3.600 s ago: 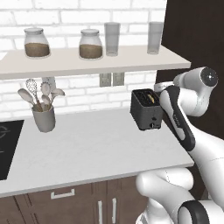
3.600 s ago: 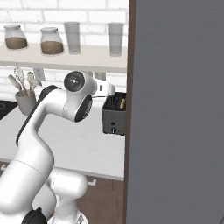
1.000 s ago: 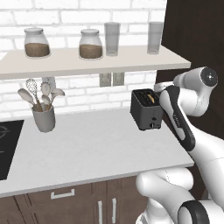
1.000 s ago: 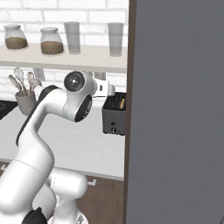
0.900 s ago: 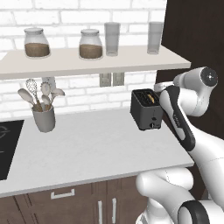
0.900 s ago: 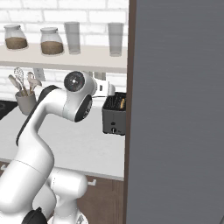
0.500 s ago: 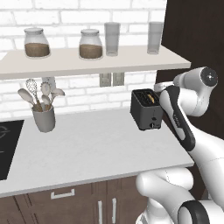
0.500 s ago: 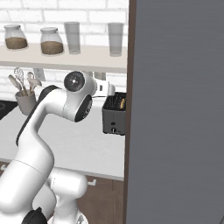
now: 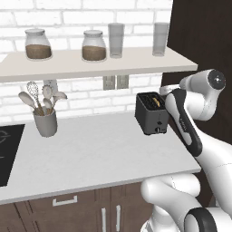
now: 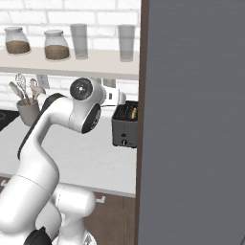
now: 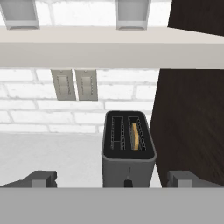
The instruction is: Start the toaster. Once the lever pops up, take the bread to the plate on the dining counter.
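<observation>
The black toaster (image 9: 152, 113) (image 10: 124, 125) stands on the grey-white worktop against the brick wall, beside a dark cabinet side. In the hand view the toaster (image 11: 129, 148) is straight ahead, and the tan bread (image 11: 135, 135) sits in its right slot. From the left base view the bread (image 9: 155, 100) peeks out of the top. My gripper (image 11: 113, 179) is open, with its fingertips (image 11: 43, 177) spread wide on either side of the toaster's front, short of it and touching nothing. The plate and the dining counter are out of view.
A shelf (image 9: 90, 63) above holds two jars and two glasses. A grey utensil holder (image 9: 44, 121) stands at the left, with a black cooktop (image 9: 7, 152) beyond it. The dark cabinet side (image 11: 192, 122) rises right of the toaster. Wall outlets (image 11: 74, 84) sit behind.
</observation>
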You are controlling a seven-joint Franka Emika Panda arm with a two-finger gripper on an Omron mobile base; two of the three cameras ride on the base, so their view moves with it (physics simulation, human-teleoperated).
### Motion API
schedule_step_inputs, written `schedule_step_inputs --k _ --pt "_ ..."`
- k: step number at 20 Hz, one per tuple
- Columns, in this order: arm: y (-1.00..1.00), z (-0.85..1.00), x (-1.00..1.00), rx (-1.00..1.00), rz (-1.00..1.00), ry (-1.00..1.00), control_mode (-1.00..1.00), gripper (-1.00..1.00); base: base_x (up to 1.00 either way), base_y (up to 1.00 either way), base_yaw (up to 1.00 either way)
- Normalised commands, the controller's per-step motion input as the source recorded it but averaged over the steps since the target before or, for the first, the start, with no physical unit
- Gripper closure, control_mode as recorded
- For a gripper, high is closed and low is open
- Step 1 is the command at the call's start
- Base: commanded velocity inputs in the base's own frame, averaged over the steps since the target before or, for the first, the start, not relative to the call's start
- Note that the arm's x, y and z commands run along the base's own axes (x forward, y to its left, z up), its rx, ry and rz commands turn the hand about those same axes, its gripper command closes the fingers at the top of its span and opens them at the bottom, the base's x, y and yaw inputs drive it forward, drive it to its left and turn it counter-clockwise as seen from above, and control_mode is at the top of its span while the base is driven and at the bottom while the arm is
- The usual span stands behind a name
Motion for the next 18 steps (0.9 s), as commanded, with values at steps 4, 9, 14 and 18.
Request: schedule_step_inputs --k 4,9,14,18 --pt "0.0 0.0 0.0 0.0 0.0 0.0 -1.0 -1.0 0.0 0.0 0.0" --pt "0.0 0.0 0.0 0.0 0.0 0.0 -1.0 -1.0 0.0 0.0 0.0" --pt "0.0 0.0 0.0 0.0 0.0 0.0 -1.0 -1.0 0.0 0.0 0.0" --pt "0.0 0.0 0.0 0.0 0.0 0.0 -1.0 -1.0 0.0 0.0 0.0"
